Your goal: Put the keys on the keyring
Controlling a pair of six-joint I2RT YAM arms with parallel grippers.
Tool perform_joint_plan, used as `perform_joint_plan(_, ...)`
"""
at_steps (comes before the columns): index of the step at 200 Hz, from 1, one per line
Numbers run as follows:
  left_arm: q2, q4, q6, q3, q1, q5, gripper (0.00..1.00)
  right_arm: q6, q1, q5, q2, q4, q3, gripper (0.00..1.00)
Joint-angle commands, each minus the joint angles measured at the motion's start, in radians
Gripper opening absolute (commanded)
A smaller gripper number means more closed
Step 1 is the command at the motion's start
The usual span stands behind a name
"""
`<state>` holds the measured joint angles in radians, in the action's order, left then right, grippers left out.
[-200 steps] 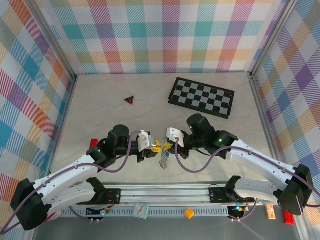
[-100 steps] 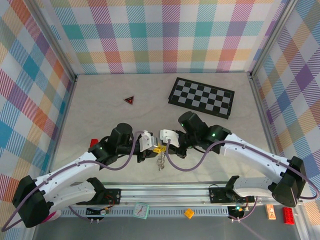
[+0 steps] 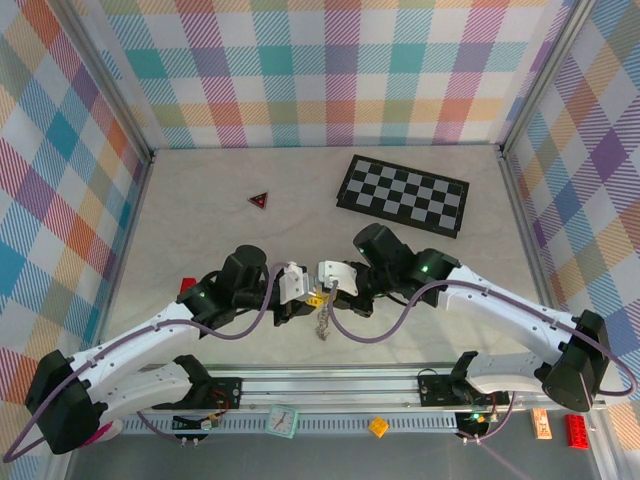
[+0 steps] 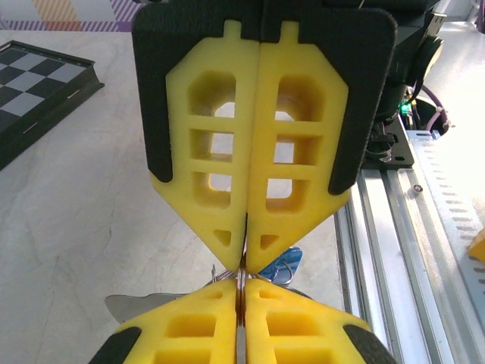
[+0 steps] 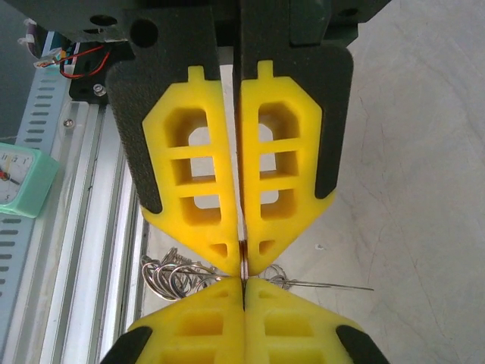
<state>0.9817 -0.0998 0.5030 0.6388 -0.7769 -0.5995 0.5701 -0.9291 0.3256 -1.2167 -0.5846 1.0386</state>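
Two tips meet: your left tool [image 3: 303,297] and right tool [image 3: 331,290] each pinch thin metal of the keyring [image 3: 323,322], its chain trailing toward the front rail [image 3: 330,385]. The blue key [image 4: 286,265] sits beneath the tips; open worktop [image 3: 200,220] lies beyond.

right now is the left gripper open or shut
Shut. In the left wrist view the left gripper has its yellow pads pressed together, only a thin metal sliver, apparently the keyring, in the seam.

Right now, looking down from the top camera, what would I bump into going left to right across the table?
Small red piece → red triangle → left hand → right hand → chessboard. The keyring dangles where the two hands meet.
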Motion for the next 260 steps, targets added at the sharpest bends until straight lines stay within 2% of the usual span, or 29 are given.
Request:
perform_joint_plan(1, 0.009, 0.011, 0.012, 0.036, -0.009, -0.019, 0.09, 0.01, -0.012, 0.061, 0.005, 0.021, 0.031, 0.0)
perform_joint_plan(41, -0.001, 0.019, 0.015, 0.029, -0.01, -0.026, 0.0, -0.024, -0.01, 0.056, 0.036, 0.07, -0.007, 0.0)
perform_joint_plan(72, -0.029, 0.068, 0.003, -0.006, -0.01, -0.013, 0.0, -0.11, 0.01, 0.02, 0.131, 0.203, -0.123, 0.25)
perform_joint_plan(101, -0.051, 0.13, -0.034, -0.041, -0.011, -0.007, 0.0, -0.181, 0.015, -0.032, 0.207, 0.312, -0.239, 0.31)
perform_joint_plan(177, -0.071, 0.328, -0.154, -0.144, -0.01, -0.002, 0.0, -0.227, 0.015, 0.009, 0.205, 0.353, -0.309, 0.32)
perform_joint_plan(260, -0.074, 0.342, -0.161, -0.157, -0.01, -0.007, 0.0, -0.215, 0.015, -0.044, 0.178, 0.354, -0.315, 0.3)
